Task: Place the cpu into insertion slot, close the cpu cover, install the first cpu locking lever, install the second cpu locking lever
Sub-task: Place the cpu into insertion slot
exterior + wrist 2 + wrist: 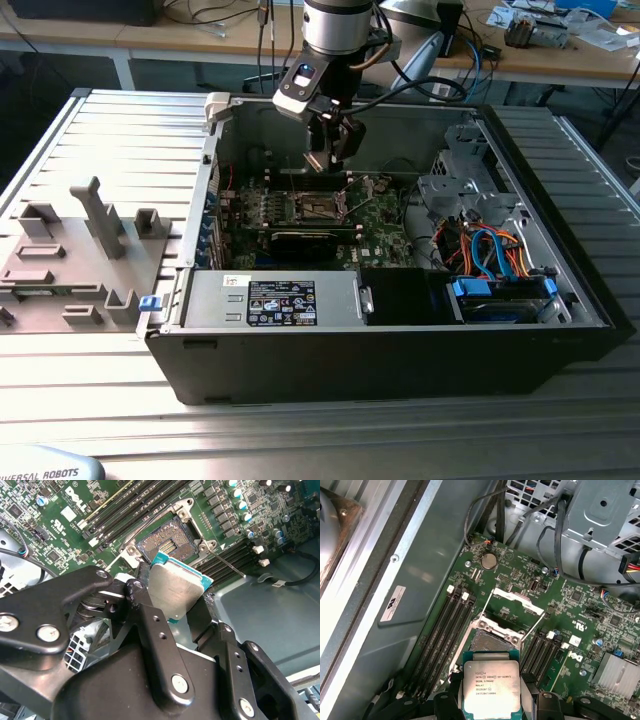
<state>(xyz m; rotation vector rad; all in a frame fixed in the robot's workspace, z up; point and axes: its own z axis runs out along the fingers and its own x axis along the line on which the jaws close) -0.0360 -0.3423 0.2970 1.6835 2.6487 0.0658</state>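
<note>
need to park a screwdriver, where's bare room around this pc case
Bare: ribbed table between the case and the camera, and at the exterior view's right. Crowded: grey jigs at that view's left, cables inside, and the insertion slot near the cpu in the pincer.

Bright diffuse room light; soft glare on cpu (175, 592) top; case (400, 360) interior shadowed.

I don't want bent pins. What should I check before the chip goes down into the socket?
1. Chip gripped by the pincer: ok.
2. Socket bare and unblocked: ok.
3. Cover swung up clear: ok.
4. Levers released: ok.
5. Chip corners matched to socket: cannot tell.
6. Chip level over socket: cannot tell.
</note>
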